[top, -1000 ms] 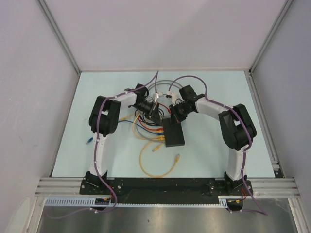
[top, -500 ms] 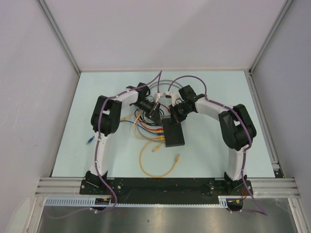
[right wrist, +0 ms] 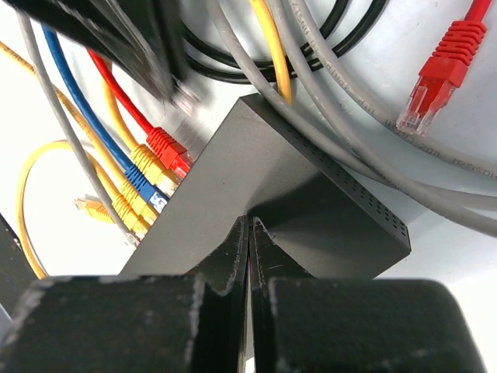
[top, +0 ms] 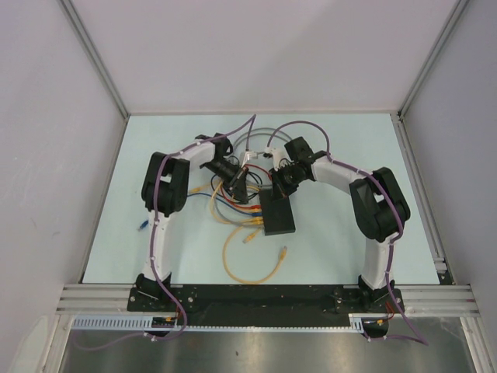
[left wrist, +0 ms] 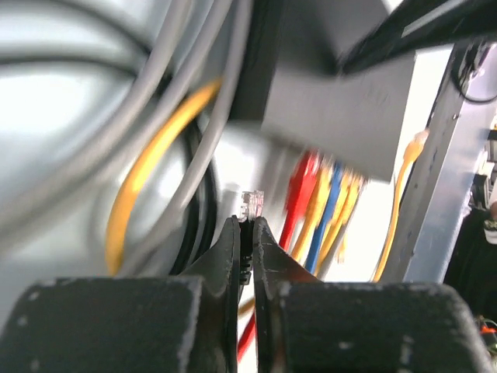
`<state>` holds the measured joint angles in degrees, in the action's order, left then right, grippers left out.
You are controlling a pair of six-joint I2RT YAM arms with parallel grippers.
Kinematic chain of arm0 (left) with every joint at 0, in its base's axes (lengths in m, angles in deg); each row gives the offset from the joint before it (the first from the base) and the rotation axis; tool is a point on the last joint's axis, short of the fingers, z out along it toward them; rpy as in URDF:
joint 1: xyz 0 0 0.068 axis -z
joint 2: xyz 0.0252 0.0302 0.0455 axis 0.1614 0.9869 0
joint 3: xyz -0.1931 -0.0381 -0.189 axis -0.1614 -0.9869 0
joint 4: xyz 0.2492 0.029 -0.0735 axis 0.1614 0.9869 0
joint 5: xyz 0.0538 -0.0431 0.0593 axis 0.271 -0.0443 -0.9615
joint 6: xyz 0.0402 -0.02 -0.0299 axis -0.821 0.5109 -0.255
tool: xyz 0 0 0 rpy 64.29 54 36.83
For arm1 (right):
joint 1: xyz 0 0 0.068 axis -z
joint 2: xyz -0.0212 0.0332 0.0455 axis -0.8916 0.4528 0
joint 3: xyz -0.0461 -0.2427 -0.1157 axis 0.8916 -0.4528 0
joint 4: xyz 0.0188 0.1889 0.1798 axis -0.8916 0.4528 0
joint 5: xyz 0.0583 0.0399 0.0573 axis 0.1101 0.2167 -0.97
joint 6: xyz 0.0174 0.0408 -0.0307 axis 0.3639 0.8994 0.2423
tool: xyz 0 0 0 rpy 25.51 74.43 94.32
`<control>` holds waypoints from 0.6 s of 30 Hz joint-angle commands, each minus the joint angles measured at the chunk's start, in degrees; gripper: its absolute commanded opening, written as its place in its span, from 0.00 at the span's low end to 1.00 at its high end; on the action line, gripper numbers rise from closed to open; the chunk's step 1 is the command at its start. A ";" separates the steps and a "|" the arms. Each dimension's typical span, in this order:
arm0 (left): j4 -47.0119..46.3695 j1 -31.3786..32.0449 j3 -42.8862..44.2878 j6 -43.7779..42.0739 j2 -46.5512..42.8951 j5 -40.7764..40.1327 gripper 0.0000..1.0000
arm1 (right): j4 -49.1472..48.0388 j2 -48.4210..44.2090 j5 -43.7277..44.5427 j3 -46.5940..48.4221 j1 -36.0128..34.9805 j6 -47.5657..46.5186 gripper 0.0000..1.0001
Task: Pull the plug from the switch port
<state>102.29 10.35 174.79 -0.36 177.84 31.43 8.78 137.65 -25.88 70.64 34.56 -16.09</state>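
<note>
We see our left gripper [left wrist: 247, 227] clamped on the clear plug [left wrist: 251, 203], which pokes out just past its fingertips and hangs apart from the switch [left wrist: 334, 116]. The switch lies ahead of that gripper and to its right, with red, yellow and blue cables [left wrist: 318, 210] plugged along its facing edge. Our right gripper [right wrist: 248, 227] is closed on nothing, its tips resting on the switch's top face, and a loose red plug [right wrist: 435, 74] lies beyond it to the right.

Bright, even light, faint shadows on the pale blue-green table top [top: 349, 233]; left wrist view out of focus, flat matte-black switch box [left wrist: 334, 116] and grey cables [left wrist: 93, 85] smeared; right wrist view mostly sharp.
</note>
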 commanded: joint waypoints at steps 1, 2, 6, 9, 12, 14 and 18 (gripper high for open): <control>8.33 -1.62 3.03 -6.33 0.58 -2.19 0.00 | 0.31 2.16 6.73 -2.97 -1.37 -3.19 0.00; 7.72 -1.53 3.30 -5.11 0.14 -2.10 0.00 | 0.30 2.08 6.90 -3.06 -1.37 -3.20 0.00; 0.18 -1.36 5.40 -1.59 -3.72 -2.89 0.00 | 0.48 1.72 7.43 -3.06 -1.81 -3.55 0.00; -6.75 -1.62 6.99 1.74 -6.62 -4.12 0.00 | 0.66 1.37 7.96 -3.23 -2.16 -4.07 0.00; -14.23 -1.88 7.52 5.61 -8.03 -8.33 0.00 | 0.74 0.76 8.48 -3.49 -2.42 -4.43 0.00; -16.54 -1.88 8.57 7.46 -7.08 -13.42 0.01 | 0.74 0.58 8.83 -3.76 -2.77 -4.78 0.00; -16.72 -1.88 15.58 7.73 -3.38 -18.97 0.10 | 0.57 -0.38 9.27 -4.20 -3.30 -5.30 0.00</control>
<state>91.60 8.84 183.42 5.72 174.52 19.28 7.66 135.94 -22.01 69.29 32.66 -18.45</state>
